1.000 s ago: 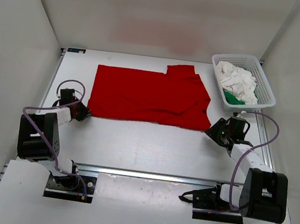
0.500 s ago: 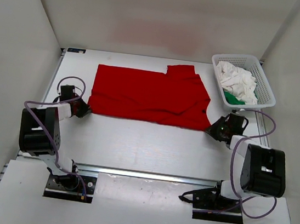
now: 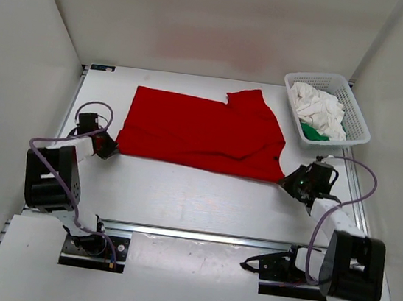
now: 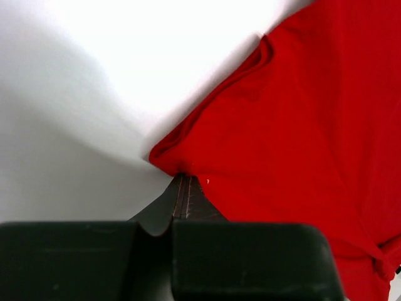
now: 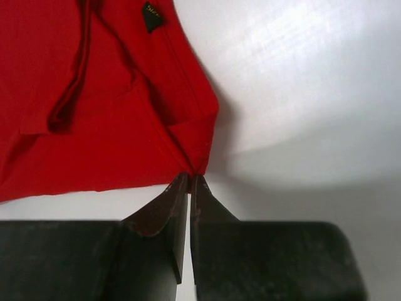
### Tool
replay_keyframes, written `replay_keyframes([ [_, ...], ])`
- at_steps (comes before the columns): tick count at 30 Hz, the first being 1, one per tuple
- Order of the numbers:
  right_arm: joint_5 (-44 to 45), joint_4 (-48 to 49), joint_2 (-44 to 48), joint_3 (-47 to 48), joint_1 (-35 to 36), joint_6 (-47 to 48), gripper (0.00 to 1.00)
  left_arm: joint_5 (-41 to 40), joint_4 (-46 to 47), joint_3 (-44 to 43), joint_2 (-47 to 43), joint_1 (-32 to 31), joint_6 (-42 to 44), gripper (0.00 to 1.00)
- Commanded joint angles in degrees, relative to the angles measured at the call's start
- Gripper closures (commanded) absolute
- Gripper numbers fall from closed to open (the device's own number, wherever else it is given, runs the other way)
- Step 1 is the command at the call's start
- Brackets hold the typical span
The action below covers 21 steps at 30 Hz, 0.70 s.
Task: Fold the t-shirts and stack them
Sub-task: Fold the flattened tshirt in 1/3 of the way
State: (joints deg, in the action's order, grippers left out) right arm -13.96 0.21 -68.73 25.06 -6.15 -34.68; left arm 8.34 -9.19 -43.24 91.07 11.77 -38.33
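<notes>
Nothing here can actually be read. A small black tag (image 5: 152, 15) is sewn on the red t-shirt (image 5: 113, 94), near its edge by the right side of the table (image 3: 196, 194). It carries pale lettering too small and blurred to make out. A dark sticker (image 3: 102, 68) sits at the table's far left corner, and its print is illegible too.

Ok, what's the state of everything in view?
red t-shirt: spread out on the table, folded in half lengthwise
white t-shirt: crumpled in basket
green t-shirt: in basket, mostly under white t-shirt
basket: upright, holding both
left gripper: shut on red t-shirt's near-left corner
right gripper: shut on its near-right corner
</notes>
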Motion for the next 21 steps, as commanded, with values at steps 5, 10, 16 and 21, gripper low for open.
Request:
replay_keyframes([
  [5, -0.63, -12.76, 17.10, -9.24, -3.69, -0.83, 1.00, -5.69, -10.31, 9.04, -13.71, 0.45, 4.57, 1.00],
  [10, 0.86, -17.34, 25.57, -9.69, -3.34, -0.75, 0.84, -8.24, -12.61, 14.41, -24.95, 0.27, 5.63, 0.69],
  [16, 1.64, -20.68, 23.47, -0.73, 0.52, 3.99, 0.61, -8.16, -14.01, 7.49, -29.97, -6.31, 5.46, 0.41],
  [21, 1.14, -14.74, 16.89, 2.81, 14.82, 3.57, 0.80, -10.08, -5.15, 5.45, -28.67, -23.24, 3.97, 0.62],
])
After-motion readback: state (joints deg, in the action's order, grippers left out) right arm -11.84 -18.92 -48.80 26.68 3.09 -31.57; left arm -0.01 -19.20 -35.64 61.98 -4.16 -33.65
